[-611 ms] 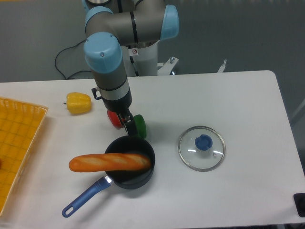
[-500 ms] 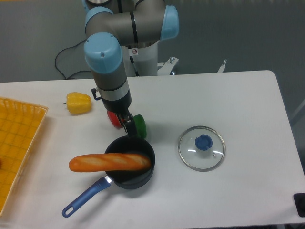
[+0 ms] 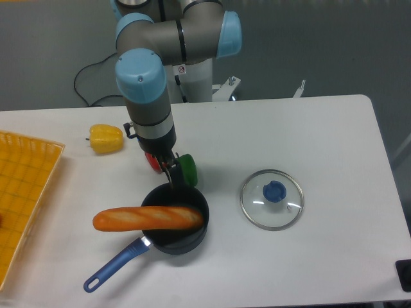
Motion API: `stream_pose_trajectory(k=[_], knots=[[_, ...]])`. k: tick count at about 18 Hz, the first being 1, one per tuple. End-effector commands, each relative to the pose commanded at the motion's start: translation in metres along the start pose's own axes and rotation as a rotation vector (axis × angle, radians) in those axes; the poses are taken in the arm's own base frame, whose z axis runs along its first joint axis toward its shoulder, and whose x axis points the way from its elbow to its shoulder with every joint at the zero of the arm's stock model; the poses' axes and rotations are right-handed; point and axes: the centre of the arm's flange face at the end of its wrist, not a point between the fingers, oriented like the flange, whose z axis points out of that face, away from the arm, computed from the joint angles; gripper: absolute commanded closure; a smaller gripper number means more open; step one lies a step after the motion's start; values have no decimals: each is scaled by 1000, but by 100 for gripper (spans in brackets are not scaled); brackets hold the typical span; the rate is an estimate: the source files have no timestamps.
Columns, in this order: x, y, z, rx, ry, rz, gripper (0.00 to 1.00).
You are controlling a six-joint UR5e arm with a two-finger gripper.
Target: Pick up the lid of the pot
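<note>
My gripper points down at the back rim of the black pan, left of the lid and well apart from it. Its dark fingers blend into the dark pan, so how far apart they stand is unclear. To the right on the white table lies the pot lid, a round clear glass disc with a metal rim. A blue knob stands up from its middle, and nothing touches it.
The black pan with a blue handle holds one end of an orange-brown baguette. Behind are green, red and yellow objects. An orange crate stands left.
The arm and gripper have barely moved. The lid, pan and baguette have stayed where they were.
</note>
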Motion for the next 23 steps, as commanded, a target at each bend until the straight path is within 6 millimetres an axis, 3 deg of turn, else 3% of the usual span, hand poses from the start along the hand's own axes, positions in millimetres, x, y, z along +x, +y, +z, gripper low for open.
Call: stream_pose_trajectory(k=[4, 12, 23], knots=[[8, -3, 11, 55, 32, -5, 0], [8, -16, 6, 73, 27, 18, 0], [-11, 1, 5, -17, -13, 20, 0]])
